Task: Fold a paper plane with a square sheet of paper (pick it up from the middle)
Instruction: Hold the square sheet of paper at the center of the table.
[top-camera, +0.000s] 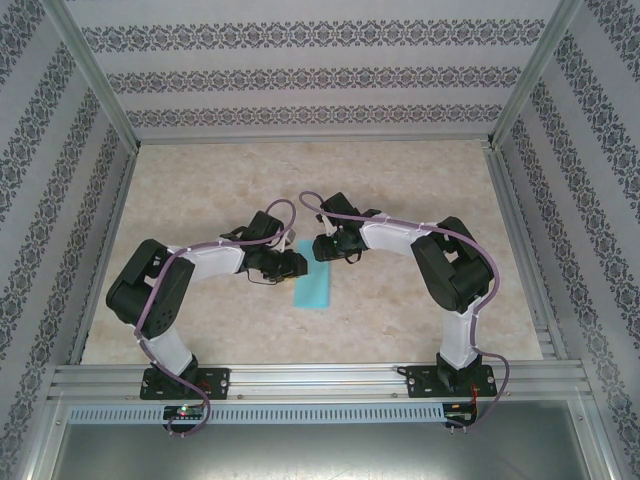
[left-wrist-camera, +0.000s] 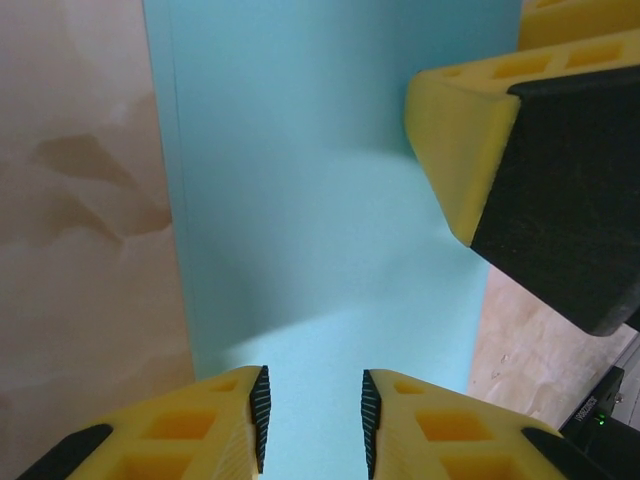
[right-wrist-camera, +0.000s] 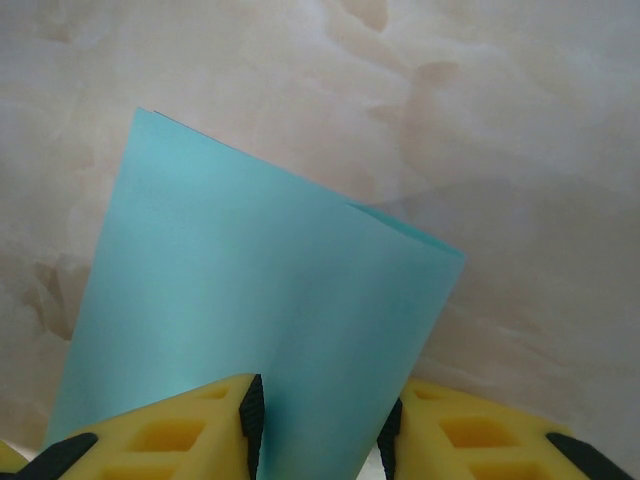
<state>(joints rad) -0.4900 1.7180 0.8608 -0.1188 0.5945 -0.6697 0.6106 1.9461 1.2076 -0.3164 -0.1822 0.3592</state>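
At the near edge runs an aluminium rail (top-camera: 320, 372), and the 2 black arm bases are bolted on it. From there the left arm (top-camera: 150, 285) and the right arm (top-camera: 450, 265), black and white with a purple cable (top-camera: 160, 310) along each, bend inward and meet over the middle of the table (top-camera: 420, 190).

Between them the sheet of paper (top-camera: 312, 287) lies flat on the table, folded to a long narrow rectangle. It is thin, matte and turquoise-blue. Its near end is free, and its far end is partly covered by the 2 tools.

The left gripper (top-camera: 288, 263) stands at the strip's left side. In its own camera its blocky yellow fingers with ribbed black pads (left-wrist-camera: 260, 412) stand apart, and the paper (left-wrist-camera: 320, 200) shows in the gap under them, not pinched. One yellow and black finger (left-wrist-camera: 540, 150) of the right gripper (top-camera: 325, 247) comes in from the upper right and hides the paper's right edge.

In the right wrist camera this gripper (right-wrist-camera: 320, 425) also has its jaws apart, with the paper (right-wrist-camera: 250, 300) running below the gap. A second layer's edge shows at the far corner. I cannot tell if the tips touch the paper.

The table top is beige and marble-like. Behind it stand walls (top-camera: 320, 75) with grey ornament bands, framed by aluminium posts (top-camera: 95, 80).
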